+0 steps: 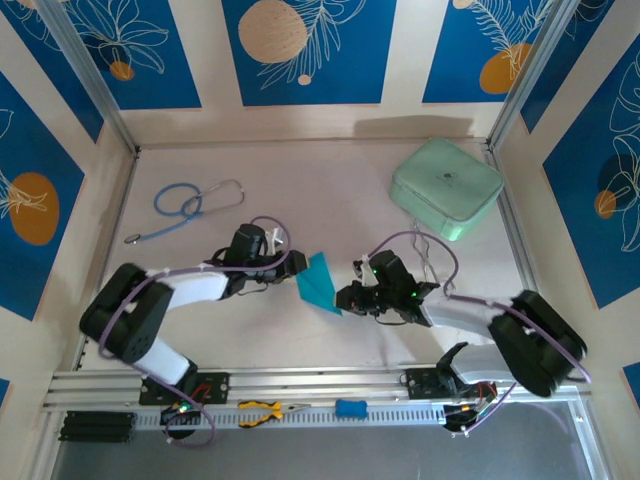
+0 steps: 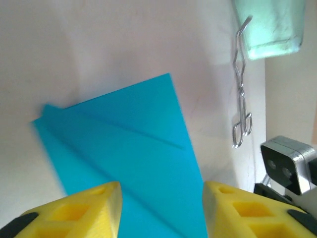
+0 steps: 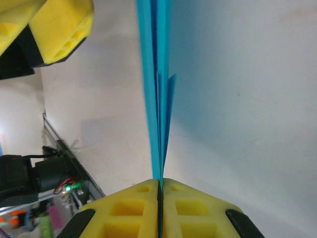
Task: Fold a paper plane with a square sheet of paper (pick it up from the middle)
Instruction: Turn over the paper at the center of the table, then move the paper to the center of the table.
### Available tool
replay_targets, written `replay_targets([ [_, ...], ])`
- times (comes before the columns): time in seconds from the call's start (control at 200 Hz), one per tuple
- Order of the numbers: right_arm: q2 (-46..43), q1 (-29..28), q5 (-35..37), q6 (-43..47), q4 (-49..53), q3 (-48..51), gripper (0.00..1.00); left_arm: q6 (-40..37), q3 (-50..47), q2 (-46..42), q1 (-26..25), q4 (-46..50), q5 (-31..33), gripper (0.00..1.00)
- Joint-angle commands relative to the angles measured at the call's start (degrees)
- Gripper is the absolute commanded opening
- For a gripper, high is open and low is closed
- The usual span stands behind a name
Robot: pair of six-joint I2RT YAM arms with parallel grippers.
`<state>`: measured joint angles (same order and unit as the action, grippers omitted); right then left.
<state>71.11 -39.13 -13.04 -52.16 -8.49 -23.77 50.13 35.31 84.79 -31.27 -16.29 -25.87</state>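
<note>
Table (image 1: 330, 190): pale, matte, walled on three sides by blue floral panels. Mint-green case (image 1: 446, 187): rounded, closed, lying flat at 1 o'clock from the table's middle, near the right wall; its corner also shows at 1 o'clock in the left wrist view (image 2: 270, 25). Stethoscope (image 1: 195, 203): blue tubing, loosely looped, at 10 o'clock, well apart from the case. Sheet of paper (image 1: 320, 282): cyan-blue, folded into a narrow wedge of several layers with a diagonal crease, near the table's middle between the two grippers; seen face-on from the left wrist (image 2: 129, 144) and edge-on from the right wrist (image 3: 157, 74). Left gripper (image 1: 285, 262): at 9 o'clock of the paper, yellow fingers standing apart either side of it (image 2: 162, 198), gripping nothing. Right gripper (image 1: 345, 298): at 4 o'clock of the paper, yellow fingers pressed together on the paper's edge (image 3: 160, 186), pinching its layers. Forceps (image 2: 242, 99): thin metal, on the table just below the case. Pliers (image 1: 262, 410): yellow-handled, on the near rail at 7 o'clock. Blue plastic block (image 1: 350, 408): on the same rail at 6 o'clock, right of the pliers.
</note>
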Motion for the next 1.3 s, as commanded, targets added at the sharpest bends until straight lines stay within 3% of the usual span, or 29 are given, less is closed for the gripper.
replay_targets([
  [0.0, -7.7, -1.0, 9.4, 9.4, 13.9, -4.4, 0.11, -6.0, 1.2, -8.3, -0.1, 13.1, 9.8, 0.52],
  [0.125, -13.0, -2.8, 22.3, 14.5, 30.8, -11.8, 0.10, -8.5, 1.1, -17.0, 0.0, 21.0, 17.8, 0.58],
  [0.255, -12.1, -6.2, 36.3, 17.8, 46.4, -21.1, 0.09, -9.1, 0.4, -23.0, -0.1, 25.9, 23.4, 0.60],
  [0.44, -3.1, -14.6, 58.9, 17.1, 61.6, -31.1, 0.09, -7.9, -0.6, -28.3, 0.0, 30.1, 29.9, 0.60],
  [0.545, 3.7, -19.3, 67.6, 15.4, 66.5, -35.1, 0.09, -6.9, -0.4, -30.5, 0.1, 33.2, 33.9, 0.61],
  [0.645, 9.9, -22.7, 71.4, 13.9, 68.3, -37.7, 0.10, -6.1, -0.3, -32.5, 0.2, 36.2, 37.4, 0.61],
  [0.83, 21.4, -26.9, 69.8, 13.6, 67.2, -40.5, 0.12, -4.5, -1.5, -36.7, 0.7, 39.2, 41.4, 0.64],
  [1.035, 32.1, -31.4, 61.4, 16.3, 63.1, -43.4, 0.14, -4.0, -2.6, -40.2, 1.2, 41.2, 43.4, 0.66],
  [1.18, 34.7, -32.8, 51.9, 19.9, 56.2, -44.5, 0.19, -4.0, -2.7, -40.7, 1.7, 41.3, 42.9, 0.66],
  [1.295, 32.3, -30.7, 44.5, 19.3, 51.9, -44.0, 0.30, -4.3, -2.5, -40.0, 2.0, 40.6, 41.6, 0.66],
])
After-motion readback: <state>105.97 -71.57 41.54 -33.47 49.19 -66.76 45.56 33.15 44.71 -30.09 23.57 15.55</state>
